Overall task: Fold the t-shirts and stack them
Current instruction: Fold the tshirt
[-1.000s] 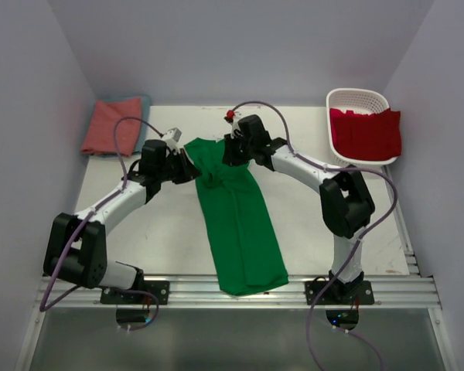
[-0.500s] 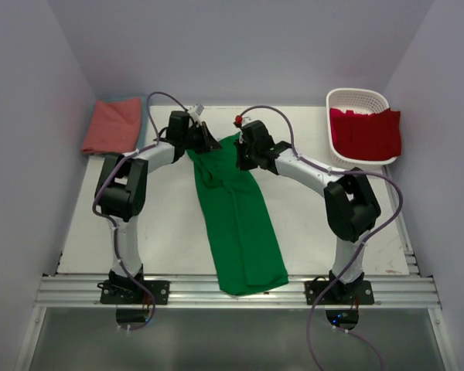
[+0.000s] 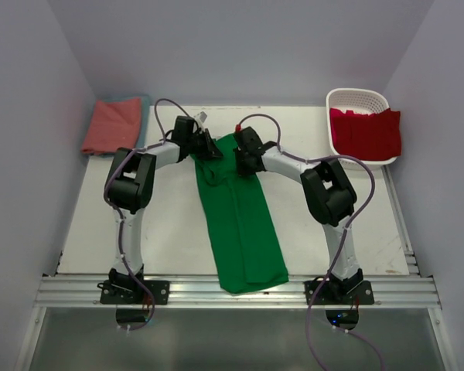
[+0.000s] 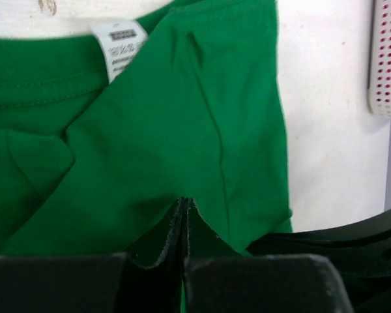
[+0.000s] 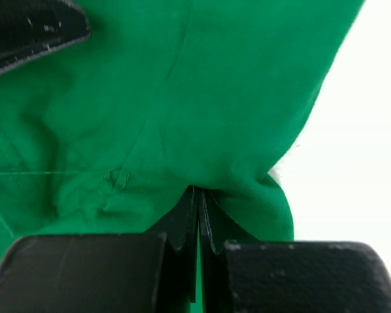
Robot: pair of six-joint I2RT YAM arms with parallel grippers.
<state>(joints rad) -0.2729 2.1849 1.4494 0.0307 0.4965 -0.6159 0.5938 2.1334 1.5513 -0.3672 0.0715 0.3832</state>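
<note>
While pinched at two spots inside its far part, lying lengthwise at centre: green t-shirt (image 3: 240, 224).
L gripper (image 4: 182, 203) & R gripper (image 5: 199, 193) each clamped on cloth, prob. to fold far end over.

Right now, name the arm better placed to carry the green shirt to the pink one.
Left. The left gripper is shut on the green shirt's collar end, on the side nearer the pink shirt; the right gripper pinches the other side.
</note>
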